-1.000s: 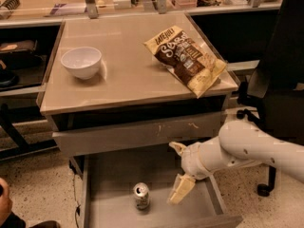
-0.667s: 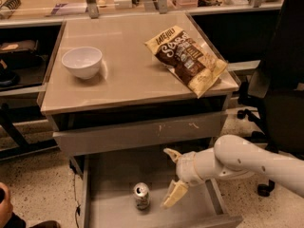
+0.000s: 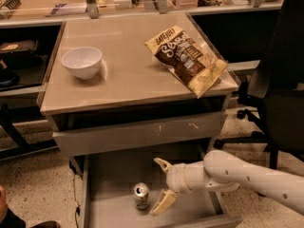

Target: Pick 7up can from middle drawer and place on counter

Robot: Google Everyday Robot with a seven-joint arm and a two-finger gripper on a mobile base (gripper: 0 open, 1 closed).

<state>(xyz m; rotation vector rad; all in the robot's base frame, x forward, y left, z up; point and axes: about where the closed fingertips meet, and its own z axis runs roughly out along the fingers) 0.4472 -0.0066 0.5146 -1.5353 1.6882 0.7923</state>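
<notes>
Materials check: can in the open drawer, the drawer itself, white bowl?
7up can: likely aluminium, shiny silvery top with pull tab. Middle drawer: looks like grey painted metal, flat matte floor. White bowl: glazed ceramic or plastic, smooth soft sheen. Gripper is open just right of the can, over the drawer.
</notes>
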